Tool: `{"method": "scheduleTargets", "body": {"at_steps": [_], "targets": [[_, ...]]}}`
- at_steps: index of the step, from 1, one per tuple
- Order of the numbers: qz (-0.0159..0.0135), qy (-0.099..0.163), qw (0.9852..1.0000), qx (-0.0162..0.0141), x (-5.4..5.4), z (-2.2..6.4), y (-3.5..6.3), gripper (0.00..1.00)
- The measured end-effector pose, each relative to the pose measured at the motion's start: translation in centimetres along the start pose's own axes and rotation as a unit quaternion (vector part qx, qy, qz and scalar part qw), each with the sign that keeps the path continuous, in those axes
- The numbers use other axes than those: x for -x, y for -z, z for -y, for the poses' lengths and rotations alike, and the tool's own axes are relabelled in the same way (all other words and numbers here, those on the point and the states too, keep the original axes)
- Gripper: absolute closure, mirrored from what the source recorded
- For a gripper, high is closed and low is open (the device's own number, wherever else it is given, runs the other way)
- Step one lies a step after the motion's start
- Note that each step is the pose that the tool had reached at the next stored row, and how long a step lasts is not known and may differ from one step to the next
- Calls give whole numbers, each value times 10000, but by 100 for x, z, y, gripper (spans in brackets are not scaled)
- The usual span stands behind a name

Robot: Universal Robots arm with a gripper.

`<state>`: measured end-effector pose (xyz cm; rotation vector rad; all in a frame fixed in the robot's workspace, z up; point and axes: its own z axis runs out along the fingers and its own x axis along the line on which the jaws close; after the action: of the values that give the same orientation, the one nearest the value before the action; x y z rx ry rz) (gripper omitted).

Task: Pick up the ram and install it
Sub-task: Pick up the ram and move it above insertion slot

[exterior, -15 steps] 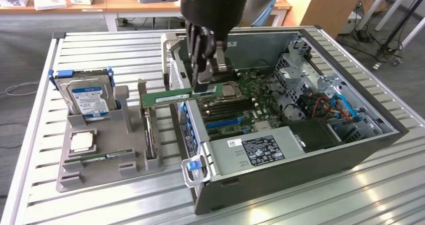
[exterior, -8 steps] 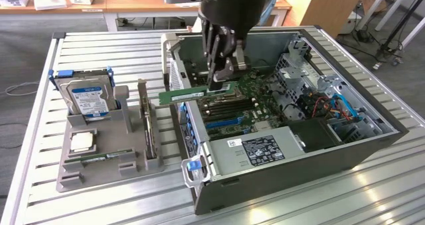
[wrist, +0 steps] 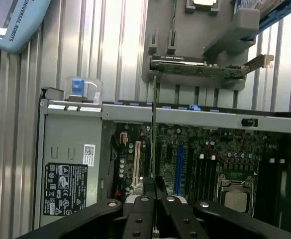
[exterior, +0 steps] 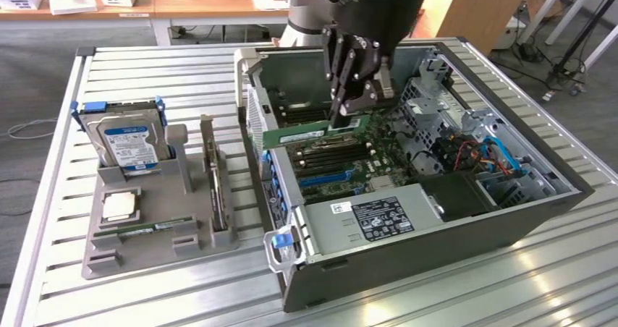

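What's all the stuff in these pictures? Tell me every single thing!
Table: one, silver slats, under everything.
Computer case: one, dark grey, open, on the table at the exterior view's right.
Circuit board: one, green, inside the case.
Power box: one, silver with a black label, in the case's near end.
Cables: a few, blue, inside the case.
Holder: one, grey, on the table at the exterior view's left.
Hard drive: one, blue label, standing in the holder.
Chip: one, silver, flat in the holder.
Card: one, grey, upright in the holder.
Ram: two, green, one above the circuit board and one in the holder.
Gripper: one, black, shut on one ram.
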<state>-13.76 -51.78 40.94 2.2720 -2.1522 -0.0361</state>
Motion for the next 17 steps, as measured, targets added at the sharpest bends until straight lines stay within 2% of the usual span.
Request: {"method": "scheduleTargets", "body": {"at_steps": [17], "targets": [[14, 122, 9999, 0, -39, 720, 18, 89]]}}
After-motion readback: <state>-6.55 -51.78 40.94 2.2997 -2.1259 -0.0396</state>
